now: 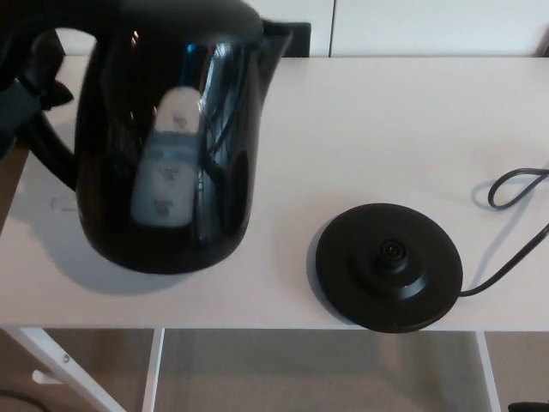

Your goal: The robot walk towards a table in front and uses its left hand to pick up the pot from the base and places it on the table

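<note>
While one left hand (30,90) clasps its handle (47,154) at the picture's edge, one black pot (171,146) is over the left part of the desk (377,129); resting or lifted, cannot tell | one round base (390,266) to its right, apart | one cord (515,249) leaving base rightward

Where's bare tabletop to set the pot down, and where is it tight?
Widest bare patch: the table behind the base, between the pot and the cord loop. A narrower strip runs between pot and base. Crowded: the front edge at the base, the right end with the cord, the left end around the pot.
</note>
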### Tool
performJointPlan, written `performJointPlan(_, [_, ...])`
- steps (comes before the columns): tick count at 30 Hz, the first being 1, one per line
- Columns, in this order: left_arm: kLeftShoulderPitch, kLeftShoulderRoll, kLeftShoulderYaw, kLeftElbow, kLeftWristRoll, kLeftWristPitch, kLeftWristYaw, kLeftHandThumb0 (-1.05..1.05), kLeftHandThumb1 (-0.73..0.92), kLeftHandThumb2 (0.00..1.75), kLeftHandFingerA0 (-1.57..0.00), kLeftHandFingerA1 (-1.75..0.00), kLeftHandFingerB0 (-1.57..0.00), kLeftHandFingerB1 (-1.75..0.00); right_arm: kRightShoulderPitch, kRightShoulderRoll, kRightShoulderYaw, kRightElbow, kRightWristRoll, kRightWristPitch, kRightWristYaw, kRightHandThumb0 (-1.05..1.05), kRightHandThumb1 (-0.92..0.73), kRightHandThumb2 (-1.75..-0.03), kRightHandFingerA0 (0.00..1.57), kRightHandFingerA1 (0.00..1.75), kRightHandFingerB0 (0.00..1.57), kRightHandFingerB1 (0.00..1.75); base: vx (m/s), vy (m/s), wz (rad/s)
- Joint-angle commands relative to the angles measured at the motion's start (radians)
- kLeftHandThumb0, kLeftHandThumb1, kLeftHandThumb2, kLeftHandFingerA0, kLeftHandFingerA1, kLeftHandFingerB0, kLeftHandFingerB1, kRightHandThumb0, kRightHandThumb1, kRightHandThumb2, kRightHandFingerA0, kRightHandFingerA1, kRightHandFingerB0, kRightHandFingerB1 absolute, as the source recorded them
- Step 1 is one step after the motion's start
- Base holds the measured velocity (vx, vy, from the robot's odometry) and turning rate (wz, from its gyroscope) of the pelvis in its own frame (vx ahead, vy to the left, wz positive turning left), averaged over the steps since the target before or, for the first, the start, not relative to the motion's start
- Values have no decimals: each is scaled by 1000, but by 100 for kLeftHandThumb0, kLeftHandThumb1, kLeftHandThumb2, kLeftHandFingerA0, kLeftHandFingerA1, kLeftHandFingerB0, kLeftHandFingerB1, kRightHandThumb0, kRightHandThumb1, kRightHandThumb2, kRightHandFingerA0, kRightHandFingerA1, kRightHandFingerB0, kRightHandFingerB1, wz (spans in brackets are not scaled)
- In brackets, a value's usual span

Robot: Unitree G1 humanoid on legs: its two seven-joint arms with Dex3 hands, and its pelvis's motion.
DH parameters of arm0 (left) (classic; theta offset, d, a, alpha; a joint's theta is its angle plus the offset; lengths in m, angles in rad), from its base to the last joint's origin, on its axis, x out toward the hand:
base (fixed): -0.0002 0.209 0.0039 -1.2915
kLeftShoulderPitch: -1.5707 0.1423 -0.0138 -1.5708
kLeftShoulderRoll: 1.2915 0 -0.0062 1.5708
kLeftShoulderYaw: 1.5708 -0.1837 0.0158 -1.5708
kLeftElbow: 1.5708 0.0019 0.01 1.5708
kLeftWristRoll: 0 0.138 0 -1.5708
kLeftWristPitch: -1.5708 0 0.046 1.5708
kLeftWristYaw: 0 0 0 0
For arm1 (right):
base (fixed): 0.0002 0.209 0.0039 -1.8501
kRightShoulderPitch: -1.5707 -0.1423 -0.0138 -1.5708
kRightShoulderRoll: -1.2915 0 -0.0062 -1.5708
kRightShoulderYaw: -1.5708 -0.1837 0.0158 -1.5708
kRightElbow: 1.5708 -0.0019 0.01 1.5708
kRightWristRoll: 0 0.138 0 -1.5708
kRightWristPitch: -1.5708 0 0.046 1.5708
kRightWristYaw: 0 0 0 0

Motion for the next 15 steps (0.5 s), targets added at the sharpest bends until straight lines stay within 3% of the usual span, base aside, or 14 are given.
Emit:
performJointPlan(1, [76, 80, -174, 58, 292, -454, -89, -21, 81, 66, -107, -133, -78, -86, 5, -9, -4, 7, 7, -2, 2, -36, -68, -59, 69, 45, 52, 40, 0, 0, 0])
performJointPlan(3, [99, 87, -246, 87, 393, -566, -48, -21, 81, 65, -109, -132, -82, -84, 8, -6, -1, 2, 1, 5, -8, -36, -68, -59, 70, 45, 53, 40, 0, 0, 0])
performJointPlan(14, [109, 75, -317, 115, 466, -689, 1, -20, 84, 65, -111, -128, -80, -82, 7, -6, 1, 3, 2, -3, -9, -37, -67, -59, 70, 45, 54, 40, 0, 0, 0])
performJointPlan(15, [143, 87, -359, 79, 493, -679, -13, -41, 64, 60, -81, -47, -42, -34, 4, -10, 5, 6, -3, -10, -8, -37, -68, -59, 70, 46, 53, 40, 0, 0, 0])
